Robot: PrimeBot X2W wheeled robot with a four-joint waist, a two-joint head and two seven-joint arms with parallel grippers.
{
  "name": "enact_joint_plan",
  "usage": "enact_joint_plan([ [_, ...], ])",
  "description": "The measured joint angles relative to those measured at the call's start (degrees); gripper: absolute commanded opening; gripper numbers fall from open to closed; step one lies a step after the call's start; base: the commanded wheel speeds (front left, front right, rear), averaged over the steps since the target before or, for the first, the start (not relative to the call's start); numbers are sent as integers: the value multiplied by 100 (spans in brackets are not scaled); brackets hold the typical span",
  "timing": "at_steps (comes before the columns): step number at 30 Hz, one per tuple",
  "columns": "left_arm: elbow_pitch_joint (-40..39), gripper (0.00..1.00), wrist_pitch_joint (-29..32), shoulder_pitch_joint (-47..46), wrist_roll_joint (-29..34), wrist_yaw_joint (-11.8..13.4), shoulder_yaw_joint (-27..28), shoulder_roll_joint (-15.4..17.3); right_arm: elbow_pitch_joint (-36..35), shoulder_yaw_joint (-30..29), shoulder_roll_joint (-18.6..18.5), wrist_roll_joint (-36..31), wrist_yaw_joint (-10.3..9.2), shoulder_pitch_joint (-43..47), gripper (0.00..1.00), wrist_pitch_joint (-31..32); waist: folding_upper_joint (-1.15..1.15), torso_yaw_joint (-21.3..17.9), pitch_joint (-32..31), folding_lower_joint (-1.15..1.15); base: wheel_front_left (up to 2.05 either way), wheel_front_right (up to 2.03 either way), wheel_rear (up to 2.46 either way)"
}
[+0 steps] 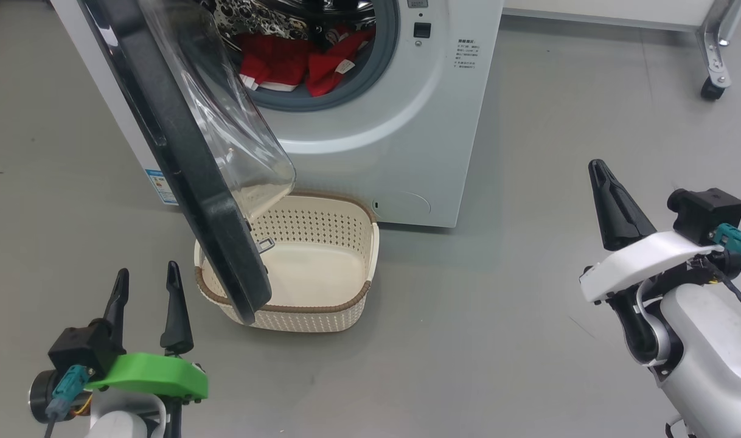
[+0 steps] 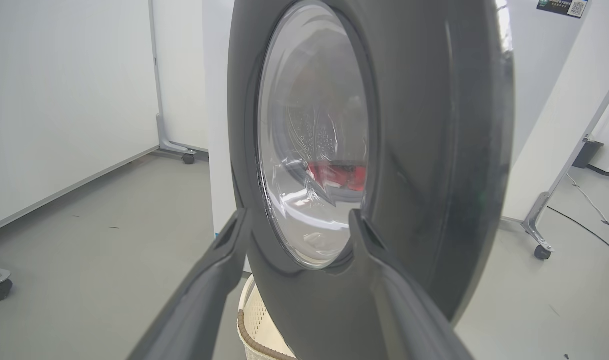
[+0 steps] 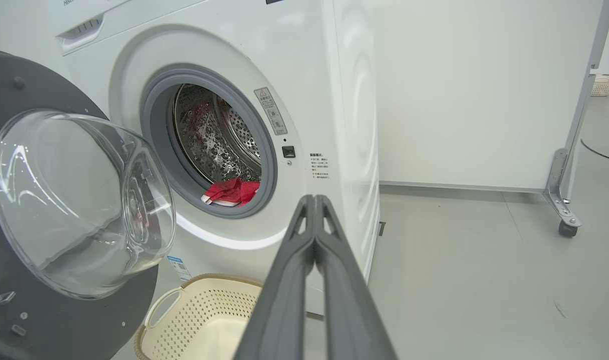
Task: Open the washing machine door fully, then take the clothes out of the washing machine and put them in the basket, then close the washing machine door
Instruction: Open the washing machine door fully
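Observation:
The white washing machine (image 1: 401,121) stands ahead with its black-rimmed door (image 1: 182,158) swung out, the glass bowl (image 1: 224,121) over the basket. Red clothes (image 1: 297,61) lie in the drum and at its mouth (image 3: 232,192). The cream basket (image 1: 346,307) sits on the floor below the opening and holds nothing. My left gripper (image 1: 148,280) is open, low at the left, just short of the door's outer face (image 2: 424,150). My right gripper (image 1: 598,170) is shut and holds nothing, well right of the machine; its fingers (image 3: 312,260) point toward the machine front.
Grey floor (image 1: 498,316) spreads to the right of the basket and machine. A wheeled white partition stands behind on the right, with a caster (image 1: 711,90) well to the right of the machine. Another partition foot and caster (image 2: 187,159) show at the left.

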Motion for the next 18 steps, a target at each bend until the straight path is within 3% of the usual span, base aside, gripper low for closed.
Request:
enact_joint_plan([
  [7,5,100,0,37,34,-93,-9,-2,-314,-523,111,-368,-112,673,0,0,0,-77,-44,0,0,0,0],
  [8,5,100,0,37,40,-97,-9,-3,-354,-568,140,-423,-112,759,4,0,0,-81,-44,0,0,0,0],
  [9,4,100,0,37,41,-108,-9,-4,-387,-614,168,-463,-114,840,36,0,0,-84,-44,0,0,0,0],
  [11,5,100,0,38,46,-142,-5,-4,-465,-659,218,-556,-113,984,58,0,0,-90,-41,0,0,0,0],
  [12,5,100,0,38,49,-142,-7,-4,-493,-666,234,-612,-114,1046,90,0,0,-92,-39,0,0,0,0],
  [13,5,100,0,40,49,-143,-5,-4,-516,-669,237,-691,-115,1110,100,1,0,-95,-36,0,0,0,0],
  [18,14,100,0,48,57,-151,2,-8,-614,-688,254,-955,-119,1384,100,0,0,-101,-21,0,0,0,0],
])
